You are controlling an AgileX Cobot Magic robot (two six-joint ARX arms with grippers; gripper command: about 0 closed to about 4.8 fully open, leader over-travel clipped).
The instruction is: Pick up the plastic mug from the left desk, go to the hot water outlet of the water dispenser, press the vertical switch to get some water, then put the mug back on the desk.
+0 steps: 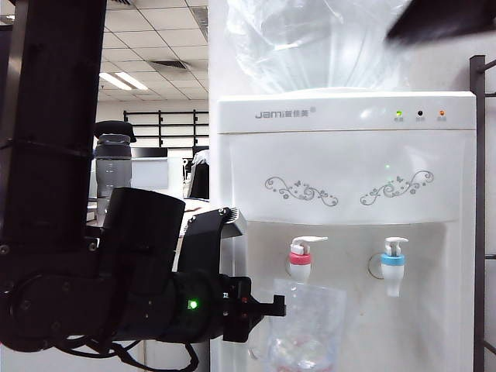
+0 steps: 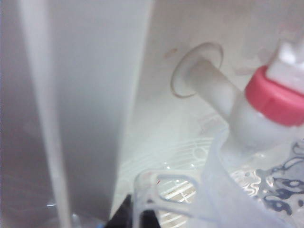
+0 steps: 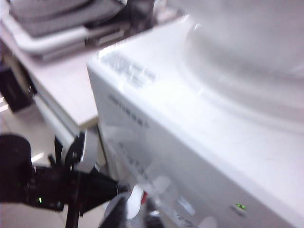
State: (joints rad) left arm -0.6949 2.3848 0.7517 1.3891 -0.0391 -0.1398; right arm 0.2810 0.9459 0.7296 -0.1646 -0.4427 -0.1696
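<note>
Here, plastic mug (image 1: 308, 325) in left hand (image 1: 267, 308), right hand (image 3: 128, 211) above

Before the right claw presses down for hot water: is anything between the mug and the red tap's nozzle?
Nothing visible. The left claw holds the plastic mug by its handle directly under the hot water outlet, rim open. The right claw appears blurred, above the water dispenser.

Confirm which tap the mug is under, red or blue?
The red-collared tap: the mug, held by the left gripper, sits below it; the blue-collared tap stands clear.
</note>
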